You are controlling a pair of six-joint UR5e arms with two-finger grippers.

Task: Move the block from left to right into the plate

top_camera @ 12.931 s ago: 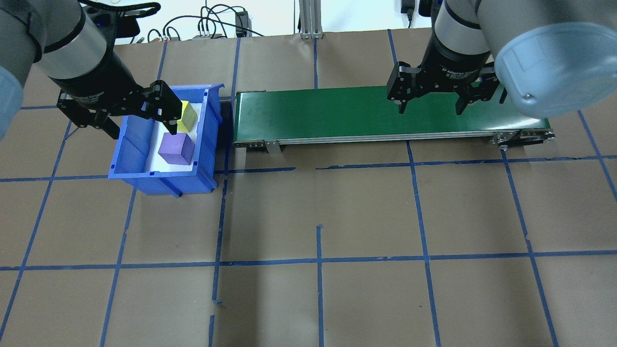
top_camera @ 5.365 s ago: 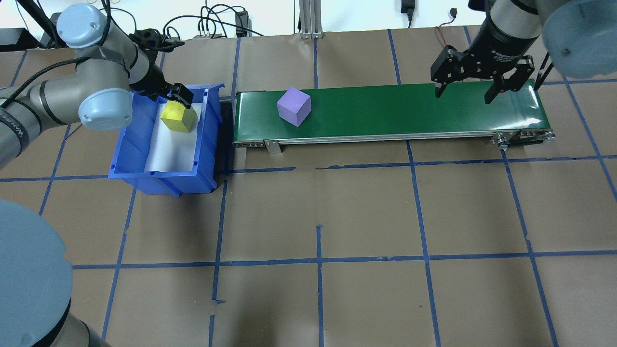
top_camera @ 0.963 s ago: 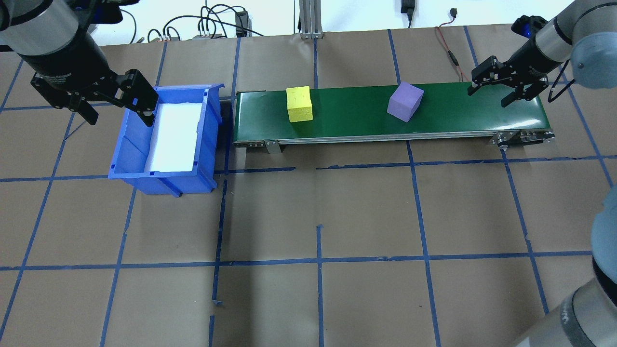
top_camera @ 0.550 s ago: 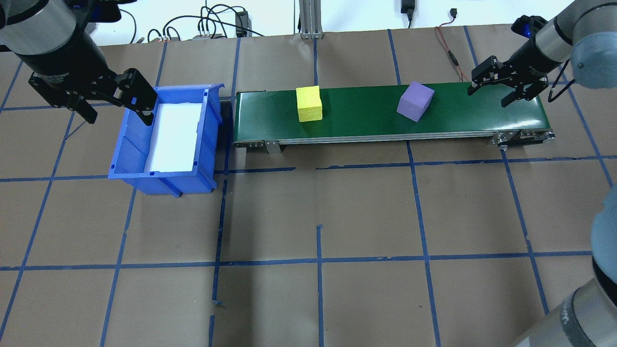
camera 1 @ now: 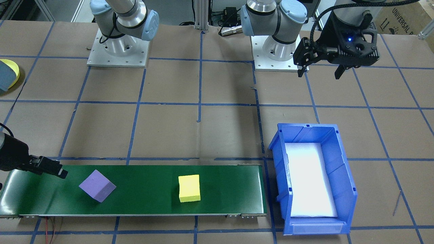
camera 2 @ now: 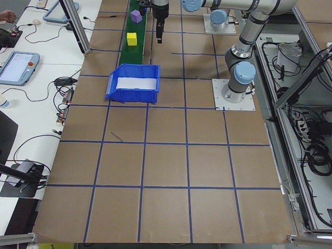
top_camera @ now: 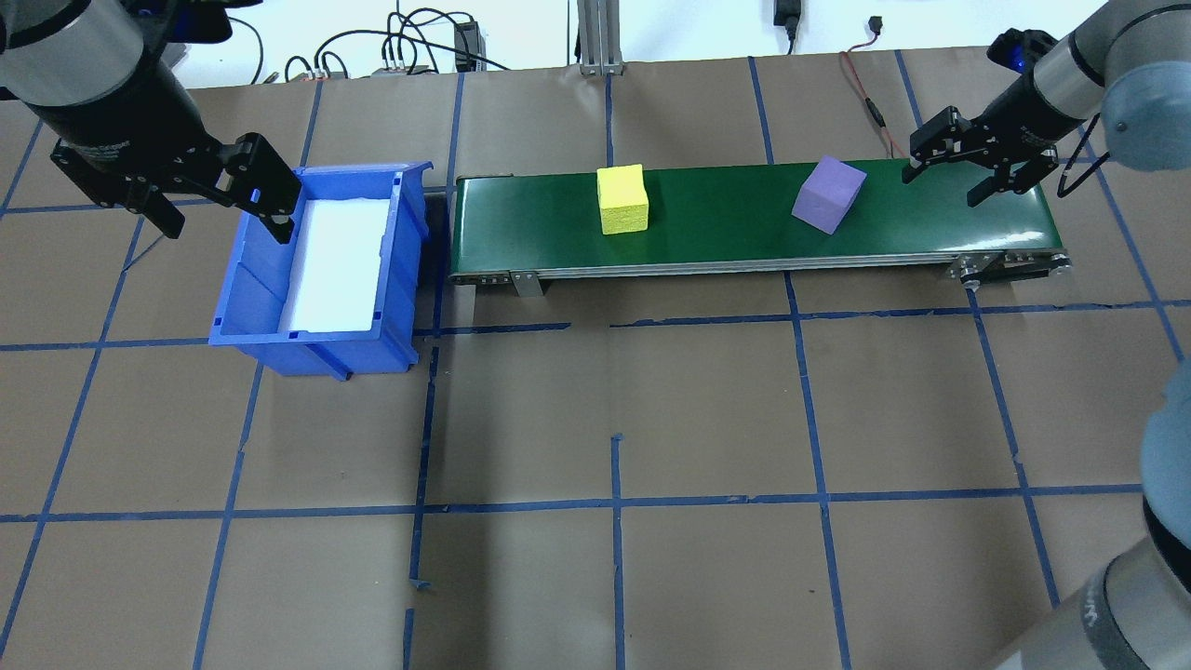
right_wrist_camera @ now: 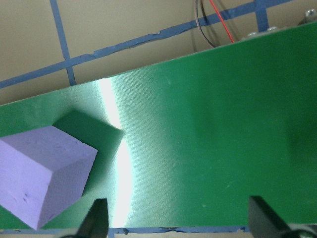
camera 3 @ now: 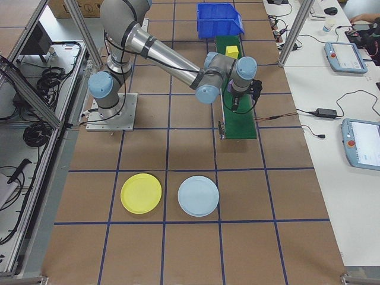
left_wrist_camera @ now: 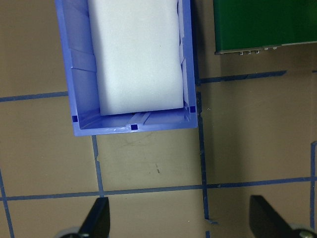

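Purple block point(top_camera: 827, 194) on green conveyor belt point(top_camera: 726, 223), toward its right end, turned corner-on, touched by neither gripper. Right gripper point(top_camera: 979, 173) just beside it, over belt's right end, jaws spread wide, nothing between them; in wrist view, fingertips point(right_wrist_camera: 94, 223) at bottom edge, block at lower left of belt. Yellow block point(top_camera: 622, 198) farther left on same belt, square to belt edges, well apart from purple one. Left gripper point(top_camera: 216, 207) high above bare table on robot's side of blue bin point(top_camera: 251, 298), jaws also wide open and empty. Bin at belt's left end, white liner point(top_camera: 337, 265) inside, no blocks in it. Yellow plate point(camera 3: 141, 193) on brown paper table point(top_camera: 614, 419) marked with blue tape grid, well apart from belt, beyond its right end toward robot's side; pale blue plate point(camera 3: 198, 195) just beside it; both bare.
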